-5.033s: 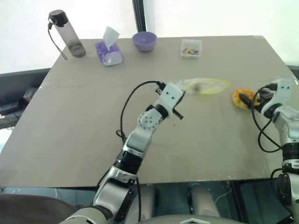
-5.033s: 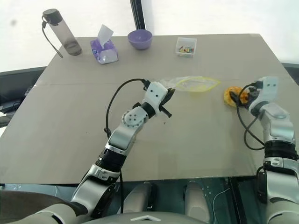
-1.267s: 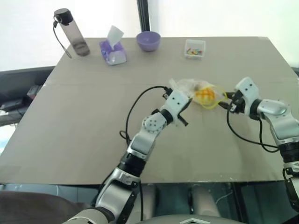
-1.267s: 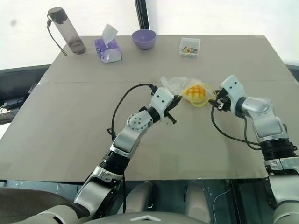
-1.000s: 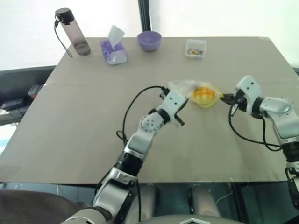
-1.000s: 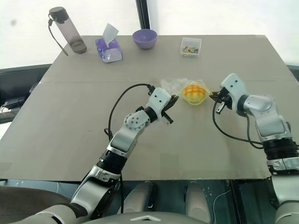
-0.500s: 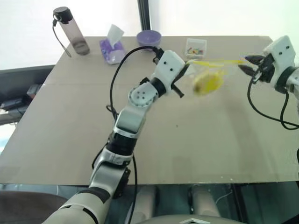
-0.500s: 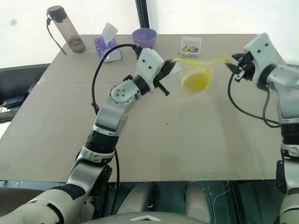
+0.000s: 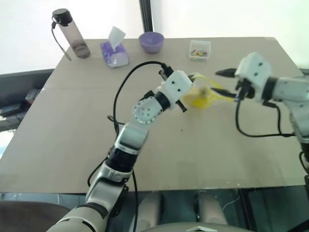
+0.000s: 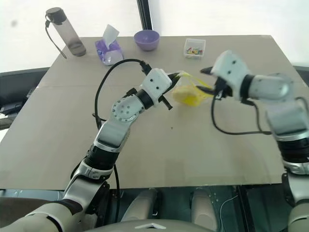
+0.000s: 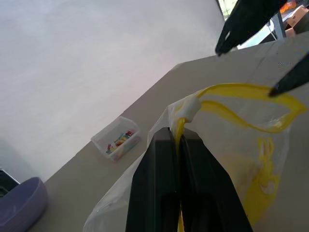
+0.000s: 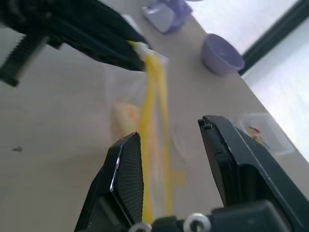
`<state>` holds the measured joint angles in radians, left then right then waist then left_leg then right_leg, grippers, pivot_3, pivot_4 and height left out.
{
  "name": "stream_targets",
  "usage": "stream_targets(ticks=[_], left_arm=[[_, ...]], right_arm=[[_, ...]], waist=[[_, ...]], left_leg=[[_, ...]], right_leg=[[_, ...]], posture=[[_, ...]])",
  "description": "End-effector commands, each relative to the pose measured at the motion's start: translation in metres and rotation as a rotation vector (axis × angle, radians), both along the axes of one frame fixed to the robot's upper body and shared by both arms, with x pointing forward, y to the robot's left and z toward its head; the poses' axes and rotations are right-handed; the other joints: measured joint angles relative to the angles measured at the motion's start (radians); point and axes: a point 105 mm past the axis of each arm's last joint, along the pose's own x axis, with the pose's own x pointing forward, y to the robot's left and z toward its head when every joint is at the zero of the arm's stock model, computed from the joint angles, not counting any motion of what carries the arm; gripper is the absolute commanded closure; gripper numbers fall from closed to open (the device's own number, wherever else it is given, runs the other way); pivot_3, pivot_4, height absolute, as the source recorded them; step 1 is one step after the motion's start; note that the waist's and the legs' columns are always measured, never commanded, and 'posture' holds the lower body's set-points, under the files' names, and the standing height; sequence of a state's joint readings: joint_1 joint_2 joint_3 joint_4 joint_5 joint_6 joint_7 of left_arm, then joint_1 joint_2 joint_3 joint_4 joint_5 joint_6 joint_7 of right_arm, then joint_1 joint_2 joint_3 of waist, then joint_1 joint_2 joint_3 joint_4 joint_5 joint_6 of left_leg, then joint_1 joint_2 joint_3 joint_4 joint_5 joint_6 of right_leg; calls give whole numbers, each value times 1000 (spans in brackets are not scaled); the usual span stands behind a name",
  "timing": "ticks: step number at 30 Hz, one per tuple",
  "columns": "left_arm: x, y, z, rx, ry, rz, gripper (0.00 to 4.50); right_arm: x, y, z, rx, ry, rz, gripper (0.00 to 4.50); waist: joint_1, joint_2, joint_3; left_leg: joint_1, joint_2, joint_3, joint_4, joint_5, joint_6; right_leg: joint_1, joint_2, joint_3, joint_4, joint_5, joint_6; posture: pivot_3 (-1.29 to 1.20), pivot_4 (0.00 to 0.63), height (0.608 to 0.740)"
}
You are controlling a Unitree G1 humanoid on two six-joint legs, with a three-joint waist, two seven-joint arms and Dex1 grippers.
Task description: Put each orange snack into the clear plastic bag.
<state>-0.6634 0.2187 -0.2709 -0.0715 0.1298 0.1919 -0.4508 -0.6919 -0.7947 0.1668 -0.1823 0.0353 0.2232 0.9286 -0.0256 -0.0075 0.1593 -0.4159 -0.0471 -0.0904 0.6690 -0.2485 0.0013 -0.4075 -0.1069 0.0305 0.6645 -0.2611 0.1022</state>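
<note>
The left gripper is pinched tight on the yellow strip at one corner of the clear plastic bag, holding it up off the table just right of the head view's centre. The bag hangs from that corner, and the orange snack sits inside it as a yellow-orange blur through the film.

The right gripper has its jaws parted about halfway, with the bag's yellow strip running between the two black fingers; whether either finger touches the strip cannot be told. In the head view this gripper is right of centre, pointing left at the bag's open end.

Along the upper edge of the table, from left to right, stand a grey water bottle, a purple tissue pack, a purple bowl and a small clear box of colourful bits, all well apart from the bag.
</note>
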Motion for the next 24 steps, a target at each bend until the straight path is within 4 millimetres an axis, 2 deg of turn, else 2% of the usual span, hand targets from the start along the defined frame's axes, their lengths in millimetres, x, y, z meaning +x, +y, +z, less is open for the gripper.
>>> stream_targets(ticks=[1, 9, 14, 24], left_arm=[[-11, -4, 17, 19, -99, -25, 4500], [-13, -7, 9, 149, -173, -23, 4500], [-11, -6, 11, 143, -175, -14, 4500], [-7, -3, 13, 93, -144, -3, 4500]], right_arm=[[-2, 17, 14, -49, -132, 63, 2311], [3, 31, 31, -86, -285, 111, 2311], [0, 36, 34, -81, -306, 134, 2311], [-6, 33, 39, -84, -359, 140, 2311]], waist=[[9, 0, 0], [11, 0, 0], [11, 0, 0], [11, 0, 0]], left_leg=[[0, 0, 0, 0, 0, 0], [0, 0, 0, -1, 0, 0], [0, 0, -1, -1, 0, 0], [0, 0, -1, -1, 0, 0]], right_leg=[[0, 0, 0, 0, 0, 0], [0, 0, 0, -1, 0, 0], [0, 0, 0, 0, 0, 0], [0, 0, 0, 0, 0, 0]], posture=[[0, 150, 740], [0, 150, 740], [0, 150, 740], [0, 150, 740]])
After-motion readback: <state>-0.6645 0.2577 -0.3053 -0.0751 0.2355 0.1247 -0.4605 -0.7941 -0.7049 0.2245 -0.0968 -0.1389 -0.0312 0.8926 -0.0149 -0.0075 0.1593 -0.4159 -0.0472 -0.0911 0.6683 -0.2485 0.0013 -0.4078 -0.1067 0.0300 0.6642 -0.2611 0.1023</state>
